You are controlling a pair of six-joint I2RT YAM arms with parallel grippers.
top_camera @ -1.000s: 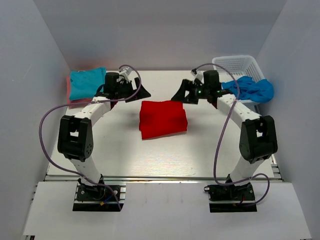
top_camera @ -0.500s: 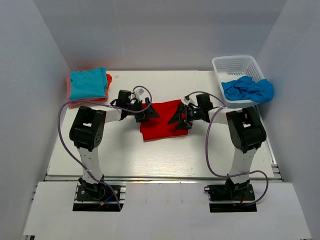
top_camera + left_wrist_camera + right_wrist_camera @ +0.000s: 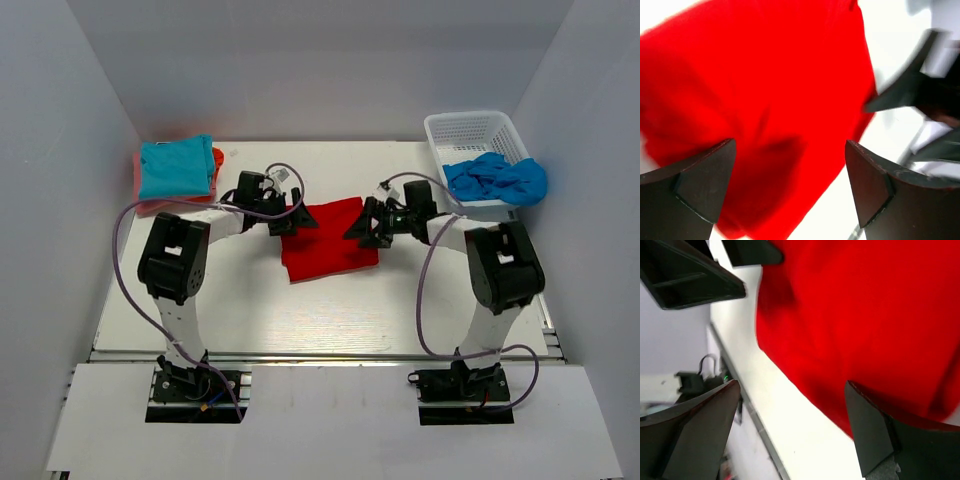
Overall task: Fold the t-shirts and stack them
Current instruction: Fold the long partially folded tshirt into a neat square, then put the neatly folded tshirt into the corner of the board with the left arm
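Observation:
The bright red t-shirt [image 3: 328, 240] lies folded into a rough rectangle in the middle of the table. It fills the left wrist view [image 3: 755, 100] and the right wrist view [image 3: 865, 315]. My left gripper [image 3: 294, 222] is open at the shirt's left edge, low over it. My right gripper [image 3: 362, 229] is open at the shirt's right edge. Neither holds cloth. A turquoise t-shirt [image 3: 176, 166] lies folded on an orange-pink one [image 3: 140, 192] at the far left.
A white mesh basket [image 3: 478, 130] stands at the far right with a crumpled blue cloth [image 3: 497, 178] hanging over its right rim. Grey walls close in the table on three sides.
Both grippers came down from the back of the table to the red shirt's side edges. In the last half second they shifted slightly towards the back.

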